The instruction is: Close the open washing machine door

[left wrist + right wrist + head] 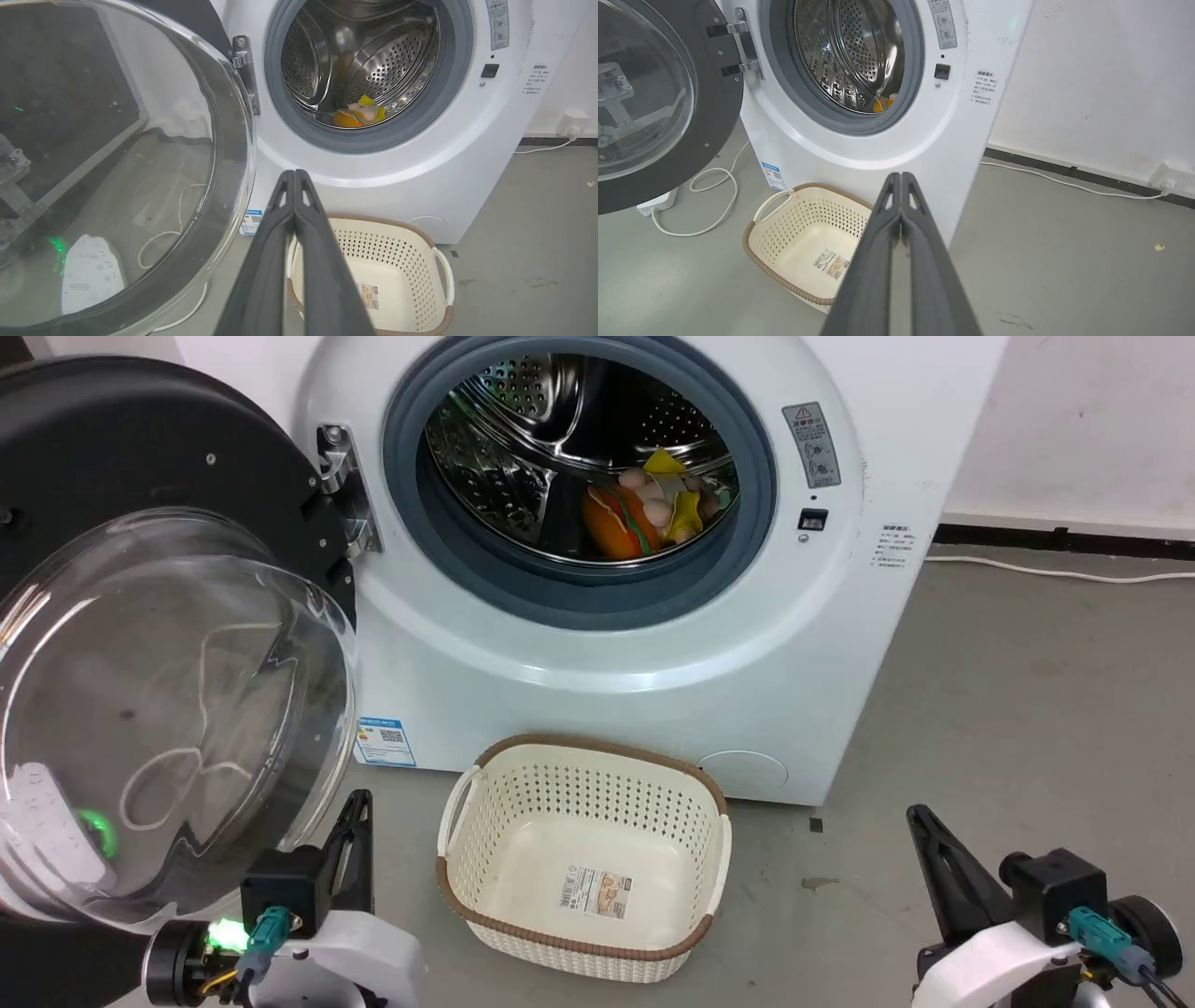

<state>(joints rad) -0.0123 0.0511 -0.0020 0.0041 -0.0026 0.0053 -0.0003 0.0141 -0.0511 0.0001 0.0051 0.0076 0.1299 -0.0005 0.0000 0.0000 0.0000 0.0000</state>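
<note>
Grey floor (1027, 728) lies open right of the washing machine (597, 681); a basket (597, 753) sits before it. The washing machine door (168, 663) stands wide, its rim just beside the closed left hand (359, 801); the closed right hand (920, 814) is well apart.

The washing machine door (177, 709) is found swung open at the left of the washing machine (607, 709), hinged beside the drum (523, 420). A basket (579, 789) is placed on the floor (1027, 756) just before the machine, and several items (644, 513) are lodged in the drum.
</note>
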